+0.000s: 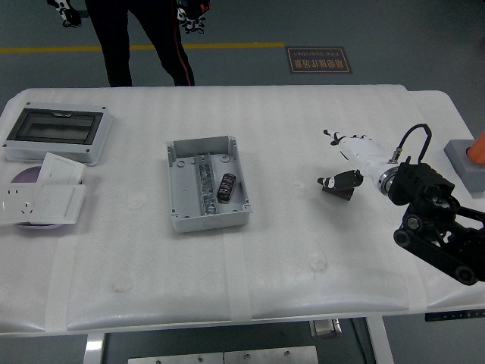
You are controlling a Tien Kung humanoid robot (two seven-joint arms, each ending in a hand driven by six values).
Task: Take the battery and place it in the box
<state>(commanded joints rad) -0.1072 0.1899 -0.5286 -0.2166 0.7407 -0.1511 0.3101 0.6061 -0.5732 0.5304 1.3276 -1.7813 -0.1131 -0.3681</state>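
Observation:
The black battery (226, 186) lies inside the open grey box (178, 212) at the table's middle, right of the box's metal rail. My right hand (339, 161), white with black fingertips, hovers over the table well to the right of the box, fingers spread and holding nothing. Its black arm (436, 227) comes in from the right edge. The left arm is not visible.
A grey enclosure with a dark window (57, 130) stands at the far left, white socket plates (42, 199) in front of it. A grey block (466, 163) sits at the right edge. A person (144, 38) stands beyond the table's far side.

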